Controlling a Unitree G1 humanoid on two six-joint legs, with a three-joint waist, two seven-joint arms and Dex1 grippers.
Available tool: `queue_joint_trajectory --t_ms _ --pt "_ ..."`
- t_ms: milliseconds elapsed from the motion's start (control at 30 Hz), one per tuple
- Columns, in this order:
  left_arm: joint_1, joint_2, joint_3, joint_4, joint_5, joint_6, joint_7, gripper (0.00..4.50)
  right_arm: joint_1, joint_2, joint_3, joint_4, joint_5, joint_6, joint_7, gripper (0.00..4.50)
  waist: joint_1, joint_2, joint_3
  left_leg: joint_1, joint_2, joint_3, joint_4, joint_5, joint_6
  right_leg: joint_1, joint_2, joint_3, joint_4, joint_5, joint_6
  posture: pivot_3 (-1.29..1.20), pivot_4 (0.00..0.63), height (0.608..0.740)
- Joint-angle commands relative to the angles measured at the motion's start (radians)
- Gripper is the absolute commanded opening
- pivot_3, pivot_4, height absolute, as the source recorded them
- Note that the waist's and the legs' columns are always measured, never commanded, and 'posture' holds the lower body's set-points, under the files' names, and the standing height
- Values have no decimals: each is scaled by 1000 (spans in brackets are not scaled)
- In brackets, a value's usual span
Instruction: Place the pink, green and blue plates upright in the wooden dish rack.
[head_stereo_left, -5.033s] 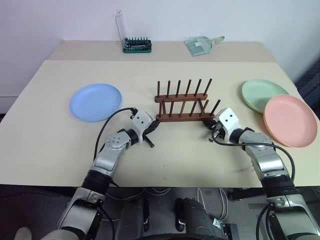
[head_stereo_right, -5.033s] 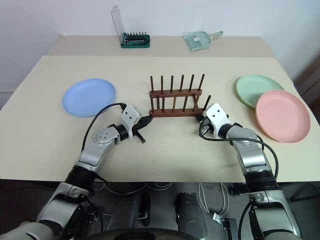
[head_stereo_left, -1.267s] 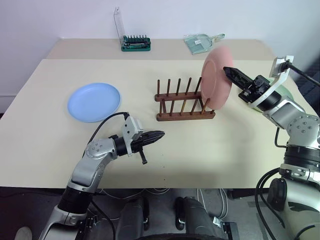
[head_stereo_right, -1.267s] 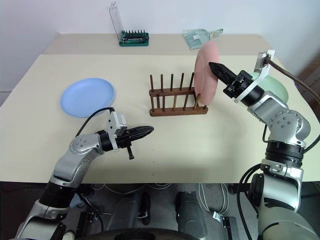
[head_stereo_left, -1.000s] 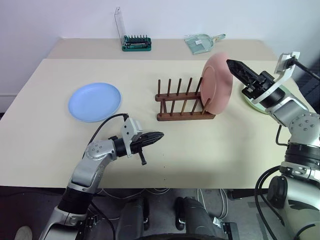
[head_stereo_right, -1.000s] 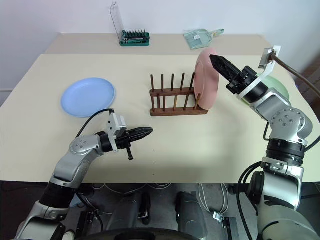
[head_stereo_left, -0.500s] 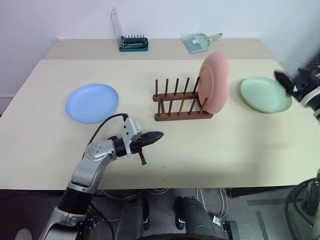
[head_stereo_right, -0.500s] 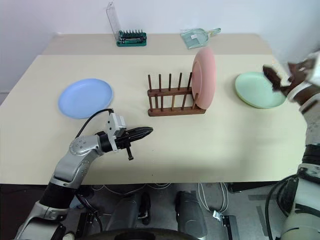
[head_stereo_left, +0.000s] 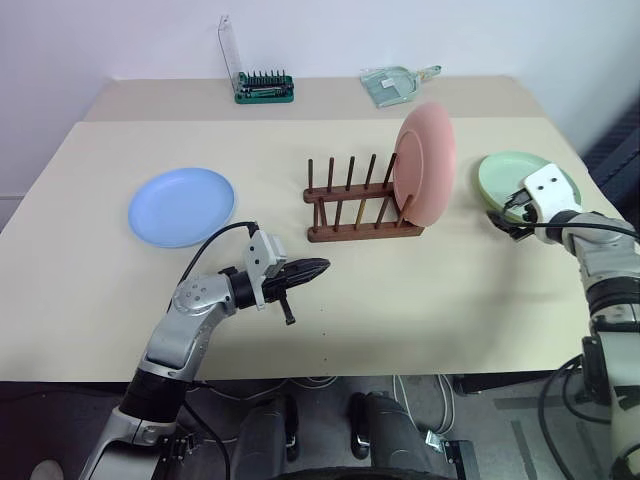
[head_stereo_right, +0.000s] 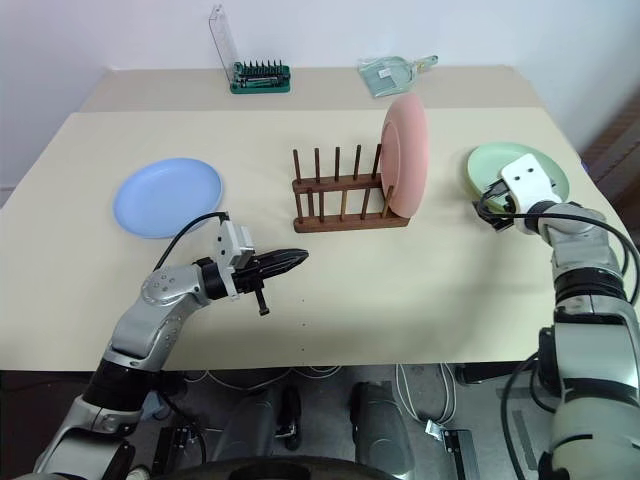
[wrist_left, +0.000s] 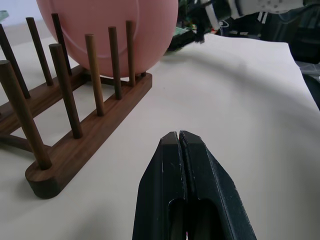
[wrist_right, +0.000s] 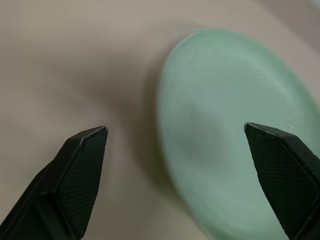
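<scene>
Pink plate (head_stereo_left: 425, 163) is racked in the wooden dish rack (head_stereo_left: 360, 212), so you're onto the green plate (head_stereo_left: 505, 177) flat on the worktop (head_stereo_left: 420, 290): slide your wide-open right end effector (wrist_right: 177, 175) over its near rim and clamp, left end effector (wrist_left: 181, 145) clenched and empty.

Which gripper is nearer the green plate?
The right gripper, open just over the green plate's near rim. The left gripper hangs far off, in front of the rack.
</scene>
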Motion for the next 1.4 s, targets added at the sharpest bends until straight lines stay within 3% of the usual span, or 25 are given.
queue_joint_trajectory --t_ms 33,267,633,767,900,1067,1200,1267,1400 --pt "16 9 21 -52 -16 4 9 0 -45 -2 0 59 -34 -31 -34 3581 -1 0 0 0 0 0 0 0 0 0 0 0 0 0 0 0 150 740" --pt "41 18 26 -93 -22 26 21 0 -43 -1 -9 98 -60 -48 -77 55 -2 0 0 1 0 0 0 0 -1 0 0 0 1 0 0 0 150 740" --pt "26 21 27 -101 -26 49 22 0 24 -71 -89 -81 -18 -157 -176 16 -1 0 0 1 0 0 0 1 -1 1 0 0 1 2 3 0 150 740" --pt "24 21 23 -95 -30 55 20 0 92 -73 -260 -455 183 -97 -108 16 -3 5 3 1 0 0 0 1 -1 1 0 0 1 2 3 0 150 740" --pt "14 17 17 -85 -30 57 17 0 123 -40 -335 -761 353 80 -46 16 -1 6 3 2 2 -1 0 1 -2 1 1 0 3 2 4 0 150 740" --pt "8 21 26 -78 -38 56 13 0 140 10 -379 -1139 776 424 124 16 0 6 3 2 2 -1 0 1 -2 1 1 0 2 2 3 0 150 740" --pt "15 27 38 -80 -43 54 14 0 164 13 -390 -1277 948 583 169 16 7 5 3 1 2 -2 0 1 -2 1 0 -1 2 2 3 0 150 740" --pt "27 34 51 -84 -44 52 17 0 166 39 -394 -1338 1121 701 172 16 9 5 4 1 1 -1 0 1 -2 1 -1 -1 1 1 2 0 150 740" --pt "42 41 59 -96 -49 51 20 0 169 86 -392 -1376 1319 842 120 16 3 5 4 1 1 -1 0 1 -1 1 -4 -1 1 0 0 0 150 740"
